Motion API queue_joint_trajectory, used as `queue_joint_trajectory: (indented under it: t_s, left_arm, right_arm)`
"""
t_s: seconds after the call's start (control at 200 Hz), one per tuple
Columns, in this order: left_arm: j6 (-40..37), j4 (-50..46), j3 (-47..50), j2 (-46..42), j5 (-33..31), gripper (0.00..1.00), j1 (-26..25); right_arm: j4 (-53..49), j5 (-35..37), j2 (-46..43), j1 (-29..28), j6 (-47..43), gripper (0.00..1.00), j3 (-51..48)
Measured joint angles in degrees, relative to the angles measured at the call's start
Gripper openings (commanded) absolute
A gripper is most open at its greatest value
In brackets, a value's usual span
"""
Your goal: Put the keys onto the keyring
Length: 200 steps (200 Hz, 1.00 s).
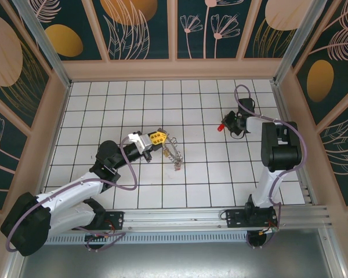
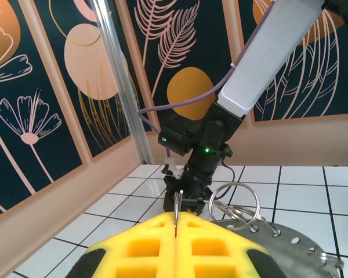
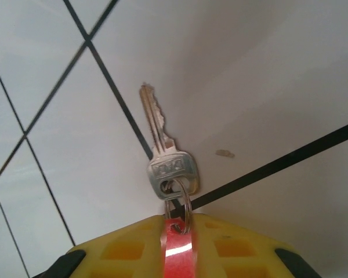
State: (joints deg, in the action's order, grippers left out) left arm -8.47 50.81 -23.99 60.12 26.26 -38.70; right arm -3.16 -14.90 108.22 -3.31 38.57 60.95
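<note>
Between the right gripper's (image 3: 177, 225) yellow fingers: a thin red tag (image 3: 177, 252), not yet pinched, no gap visible either side. From the tag a small split ring (image 3: 184, 204) leads to a silver key (image 3: 164, 165), blade pointing away over the white tiles (image 3: 75, 145). Cannot tell whether the key rests on the tile or hangs just above it.

Left gripper (image 2: 176, 223): closed on a thin wire loop of the keyring (image 2: 235, 202), which stands out ahead of the fingers, near mid-table. The two grippers are well apart.

Risks, as judged:
- Once lifted, the key will hang free on its small ring; any arm motion may swing or spin it, so the hole won't line up.
- The grip will be on the tag alone; it could slip or twist.
- The keyring is held by one wire; pushing a key against it may pivot it in the jaws.
</note>
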Motion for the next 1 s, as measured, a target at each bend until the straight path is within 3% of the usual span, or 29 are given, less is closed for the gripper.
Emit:
queue_joint_trajectory:
  t_s: [0.18, 0.48, 0.556, 0.701, 0.776, 0.906, 1.001]
  left_arm:
    - [0.0, 0.0, 0.0, 0.0, 0.0, 0.0, 0.0]
    - [0.0, 0.0, 0.0, 0.3, -0.2, 0.0, 0.0]
    - [0.0, 0.0, 0.0, 0.6, -0.2, 0.0, 0.0]
    - [0.0, 0.0, 0.0, 1.0, -0.2, 0.0, 0.0]
    - [0.0, 0.0, 0.0, 1.1, -0.2, 0.0, 0.0]
    - [0.0, 0.0, 0.0, 1.1, -0.2, 0.0, 0.0]
    - [0.0, 0.0, 0.0, 1.1, -0.2, 0.0, 0.0]
  right_arm:
    - [0.2, 0.0, 0.8, 0.2, 0.0, 0.1, 0.0]
    - [1.0, -0.2, 0.8, 0.2, -1.0, 0.03, 0.3]
    - [0.9, 0.0, 0.8, 0.2, -1.7, 0.06, 0.6]
    - [0.3, 1.4, 0.8, 0.2, -4.1, 0.23, 0.9]
    - [-0.2, 2.1, 0.8, 0.2, -5.5, 0.26, 0.9]
    - [-0.2, 2.5, 0.8, 0.2, -7.0, 0.26, 0.9]
    - [-0.3, 2.8, 0.8, 0.2, -7.8, 0.19, 0.9]
